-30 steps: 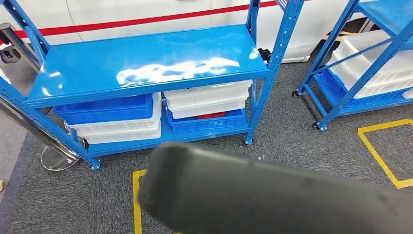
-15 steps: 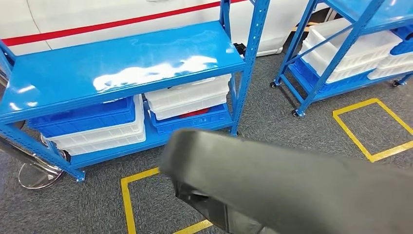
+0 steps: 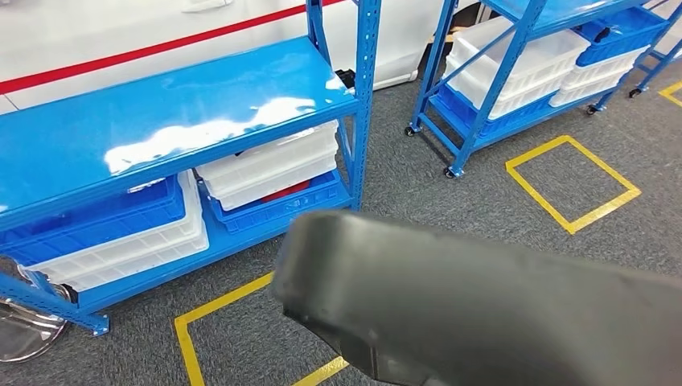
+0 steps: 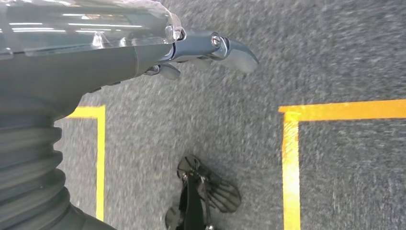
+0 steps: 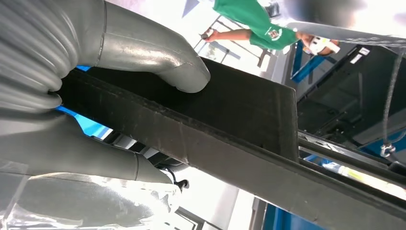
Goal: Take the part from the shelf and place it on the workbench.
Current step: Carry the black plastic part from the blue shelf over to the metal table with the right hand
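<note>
Grey carpet is lying under a blue shelf (image 3: 173, 112) stacking white and blue bins (image 3: 269, 165), contents unclear; the right hand (image 5: 95, 96) is gripping a long dark flat part (image 3: 482, 314); the left hand (image 4: 191, 52) is hanging empty, fingers apart.

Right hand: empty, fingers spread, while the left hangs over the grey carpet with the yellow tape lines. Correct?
Not quite. The right hand is not empty: the right wrist view shows its thumb and fingers gripping a flat black part. The rest holds: the left hand hangs over the grey carpet with the yellow tape lines.
</note>
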Action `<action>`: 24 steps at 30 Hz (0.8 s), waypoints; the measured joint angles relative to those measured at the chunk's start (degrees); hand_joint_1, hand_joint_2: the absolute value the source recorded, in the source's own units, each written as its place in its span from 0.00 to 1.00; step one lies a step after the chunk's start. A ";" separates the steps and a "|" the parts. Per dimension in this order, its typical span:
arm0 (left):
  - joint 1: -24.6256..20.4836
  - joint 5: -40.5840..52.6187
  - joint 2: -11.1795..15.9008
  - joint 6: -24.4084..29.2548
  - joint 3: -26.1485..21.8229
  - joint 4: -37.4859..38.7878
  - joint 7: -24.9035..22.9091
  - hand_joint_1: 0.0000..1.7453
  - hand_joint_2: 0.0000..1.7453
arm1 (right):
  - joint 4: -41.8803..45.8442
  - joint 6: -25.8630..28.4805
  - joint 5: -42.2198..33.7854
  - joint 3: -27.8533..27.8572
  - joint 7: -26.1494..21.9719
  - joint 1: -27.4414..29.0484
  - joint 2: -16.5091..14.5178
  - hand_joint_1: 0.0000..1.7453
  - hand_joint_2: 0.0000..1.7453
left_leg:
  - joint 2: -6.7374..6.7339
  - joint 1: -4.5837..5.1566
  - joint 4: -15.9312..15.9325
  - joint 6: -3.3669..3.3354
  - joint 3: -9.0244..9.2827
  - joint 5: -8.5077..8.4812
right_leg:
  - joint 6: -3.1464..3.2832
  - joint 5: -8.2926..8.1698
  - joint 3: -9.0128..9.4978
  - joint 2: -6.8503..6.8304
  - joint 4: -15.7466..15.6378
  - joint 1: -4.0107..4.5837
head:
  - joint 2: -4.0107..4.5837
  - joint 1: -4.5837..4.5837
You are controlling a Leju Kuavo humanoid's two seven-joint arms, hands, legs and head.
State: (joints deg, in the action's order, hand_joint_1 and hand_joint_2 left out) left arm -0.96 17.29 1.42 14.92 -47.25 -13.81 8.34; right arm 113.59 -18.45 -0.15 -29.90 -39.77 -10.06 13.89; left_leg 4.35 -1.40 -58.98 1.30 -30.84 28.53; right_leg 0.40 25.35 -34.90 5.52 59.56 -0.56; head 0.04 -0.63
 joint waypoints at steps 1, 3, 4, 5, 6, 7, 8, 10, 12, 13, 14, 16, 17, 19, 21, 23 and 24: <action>0.00 -0.05 0.00 0.22 -0.13 0.00 0.03 0.00 1.00 | -0.14 -0.38 -0.33 -0.05 0.00 -0.13 -0.04 1.00 1.00 | -0.41 0.14 0.27 -0.29 0.03 -0.08 | -0.45 -0.25 -0.30 0.65 -0.01 -0.07 | 0.00 0.01; -0.08 -0.23 0.01 0.32 -0.43 -0.01 0.34 0.00 1.00 | -0.58 -1.02 -0.64 -0.10 -0.01 -0.37 -0.09 1.00 1.00 | -1.74 0.13 0.57 -1.09 0.03 -0.49 | -1.13 -0.17 -0.83 0.29 0.31 -0.17 | 0.00 0.05; -0.10 -0.33 0.02 0.11 -0.62 -0.02 0.61 0.00 1.00 | -0.91 -1.17 -0.65 -0.11 0.01 -0.61 -0.11 1.00 1.00 | -2.44 0.11 0.82 -1.52 0.06 -0.71 | -1.38 0.64 -1.45 -0.96 1.49 -0.12 | 0.00 0.14; -0.09 -0.41 0.04 -0.23 -0.84 -0.02 0.88 0.00 1.00 | -1.26 -1.20 -0.60 -0.11 0.02 -0.90 -0.16 1.00 1.00 | -3.15 0.13 1.02 -1.88 0.04 -0.88 | -1.55 2.10 -2.55 -2.55 3.82 -0.11 | 0.00 0.23; -0.05 -0.37 0.09 -0.65 -1.04 -0.02 1.06 0.00 1.00 | -1.61 -1.08 -0.47 -0.11 0.03 -1.11 -0.22 1.00 1.00 | -3.84 0.31 1.05 -2.09 0.00 -0.94 | -1.71 3.92 -4.06 -4.05 7.15 -0.08 | 0.00 0.31; 0.03 -0.17 0.16 -1.08 -1.19 -0.02 1.16 0.00 1.00 | -1.93 -0.86 -0.23 -0.11 0.04 -1.20 -0.26 1.00 1.00 | -4.58 0.47 1.03 -2.24 -0.06 -0.93 | -1.84 5.62 -5.74 -4.73 10.85 -0.14 | 0.00 0.36; 0.10 0.13 0.31 -1.47 -1.26 -0.02 1.17 0.00 1.00 | -2.16 -0.50 0.07 -0.10 0.04 -1.09 -0.28 1.00 1.00 | -5.32 0.61 1.00 -2.29 -0.10 -0.92 | -1.90 6.64 -7.04 -4.99 13.83 -0.20 | 0.00 0.35; 0.06 0.97 0.66 -2.19 -1.27 -0.02 1.18 0.00 1.00 | -2.24 0.40 0.55 -0.03 0.04 -0.43 -0.27 1.00 1.00 | -6.67 0.79 0.93 -2.33 -0.10 -0.80 | -1.76 5.65 -6.85 -5.29 14.16 -0.19 | 0.00 0.35; -0.15 1.94 1.03 -2.98 -1.25 -0.02 1.37 0.00 1.00 | -1.56 1.04 0.48 0.28 0.03 0.41 -0.21 1.00 1.00 | -7.74 0.94 0.90 -2.22 0.08 -0.59 | -1.18 2.40 -3.11 -6.66 7.38 0.08 | 0.00 0.35; -0.23 2.48 1.20 -3.37 -1.23 -0.02 1.52 0.00 1.00 | -1.09 1.20 0.39 0.50 0.02 0.71 -0.18 1.00 1.00 | -8.24 1.12 0.83 -2.02 0.18 -0.44 | -0.74 1.35 -1.24 -7.92 3.78 0.49 | 0.00 0.36; -0.27 2.94 1.38 -3.72 -1.21 -0.02 1.68 0.00 1.00 | -0.65 1.34 0.33 0.71 0.00 0.97 -0.15 1.00 1.00 | -8.77 1.27 0.81 -1.80 0.27 -0.30 | -0.32 0.84 -0.03 -8.89 1.31 0.88 | 0.00 0.32; -0.37 3.66 1.68 -4.21 -1.14 -0.02 1.97 0.00 1.00 | 0.02 1.71 0.49 0.98 -0.02 1.68 -0.14 1.00 1.00 | -10.00 1.50 0.90 -1.35 0.48 -0.10 | 0.28 0.88 0.46 -9.19 -0.17 1.45 | 0.00 0.31; -0.47 3.98 1.79 -4.37 -1.09 -0.02 2.10 0.00 1.00 | 0.32 1.87 0.60 1.05 -0.03 2.13 -0.14 1.00 1.00 | -10.60 1.54 1.00 -1.12 0.63 0.03 | 0.55 0.73 0.44 -8.44 -0.31 1.30 | 0.00 0.28; -0.73 4.59 1.94 -4.72 -0.99 -0.01 2.48 0.00 1.00 | 0.92 2.03 0.69 1.15 -0.02 2.78 -0.13 1.00 1.00 | -9.44 1.39 -0.10 -0.60 0.44 1.21 | 1.13 0.39 0.59 -7.19 -0.83 0.95 | 0.00 0.28; -0.75 5.03 2.17 -5.04 -0.91 0.00 3.03 0.00 1.00 | 1.28 2.01 0.43 1.23 -0.02 3.01 -0.10 1.00 1.00 | -6.41 1.11 -5.38 -0.15 -1.81 4.40 | 1.71 0.14 0.69 -6.08 -1.13 0.73 | 0.00 0.27; -0.57 5.33 2.47 -5.23 -0.86 0.00 3.45 0.00 1.00 | 1.28 1.85 0.12 1.26 -0.03 3.01 -0.08 1.00 1.00 | -5.01 0.98 -12.74 0.16 -5.29 7.39 | 1.98 0.09 0.61 -4.71 -1.05 0.75 | 0.00 0.26; -0.54 5.43 2.59 -5.31 -0.86 0.00 3.57 0.00 1.00 | 1.19 1.71 -0.01 1.25 -0.03 2.99 -0.08 1.00 1.00 | -4.86 0.92 -14.70 0.29 -6.31 7.60 | 2.00 0.08 0.59 -3.99 -0.96 0.75 | 0.00 0.26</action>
State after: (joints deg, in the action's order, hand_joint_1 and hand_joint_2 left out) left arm -1.49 22.72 4.01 9.61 -48.11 -13.81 11.91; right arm 114.78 -16.74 -0.16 -28.65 -39.80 -7.06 13.81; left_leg -0.51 -0.48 -73.68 1.59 -37.15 36.13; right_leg 2.40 25.44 -34.30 1.54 58.59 0.19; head 0.04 -0.38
